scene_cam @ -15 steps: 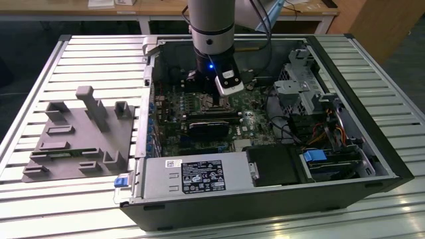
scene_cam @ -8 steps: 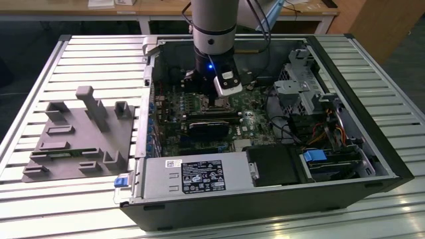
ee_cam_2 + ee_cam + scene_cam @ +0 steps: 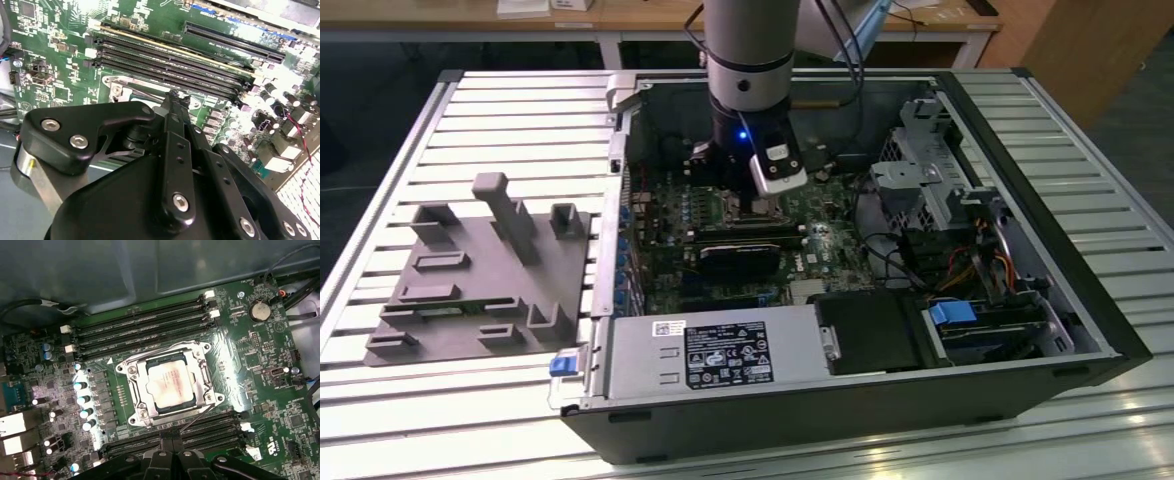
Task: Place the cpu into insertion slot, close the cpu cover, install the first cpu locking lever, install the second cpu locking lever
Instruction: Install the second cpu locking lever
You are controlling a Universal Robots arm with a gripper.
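The chip [image 3: 171, 385] lies seated in the socket [image 3: 131, 385] on the green board, with the metal frame plate [image 3: 200, 371] down around it, framing its top. The gripper [image 3: 172, 442] hangs just beside the socket, over the memory slots [image 3: 200, 432], its fingers pressed together and holding nothing. Memory slots flank the socket on two sides; the case walls [image 3: 620, 150] stand close by in the exterior view.
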